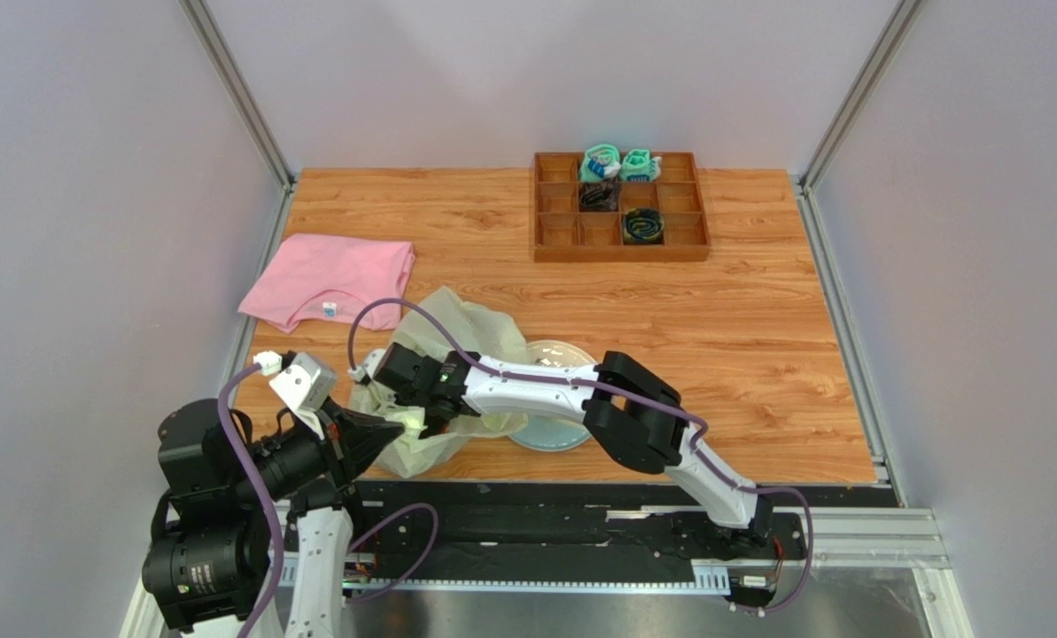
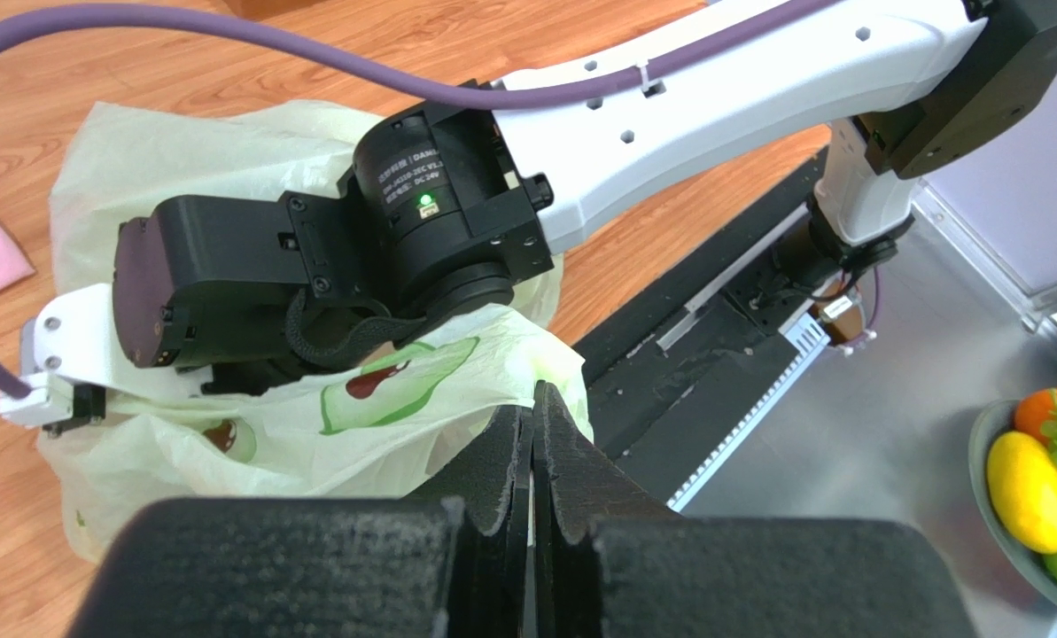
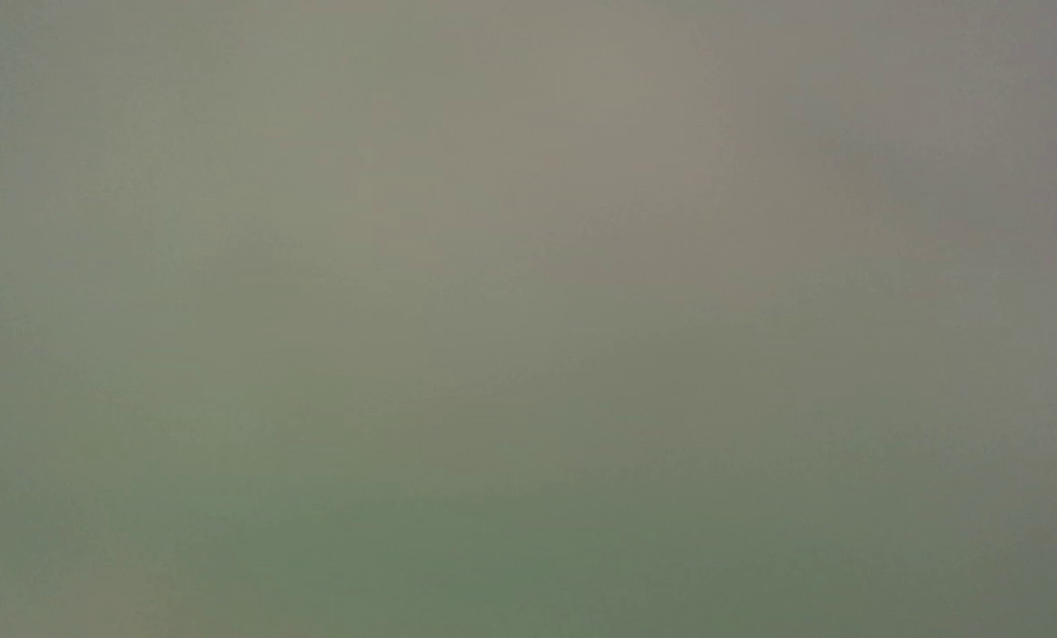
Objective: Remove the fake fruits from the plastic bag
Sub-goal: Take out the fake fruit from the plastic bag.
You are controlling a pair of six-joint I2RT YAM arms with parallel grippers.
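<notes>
Right gripper [image 1: 411, 406]: sunk in plastic bag [image 1: 474, 326], jaw state untellable; fake fruits unseen, presumably ahead inside. Left gripper [image 2: 534, 439]: clamped on bag edge.

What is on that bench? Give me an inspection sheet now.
Surface: wooden table; no fake fruits lying on it.
Job's things: plastic bag at the near left edge, contents hidden.
Clutter: pink cloth; plate; wooden tray holding small items.
Grippers: left gripper shut on the bag's rim; right gripper inside the bag, jaws hidden.
Cables: purple cable loops over the bag.
Surroundings: pale walls; fruit bowl off the table.
</notes>
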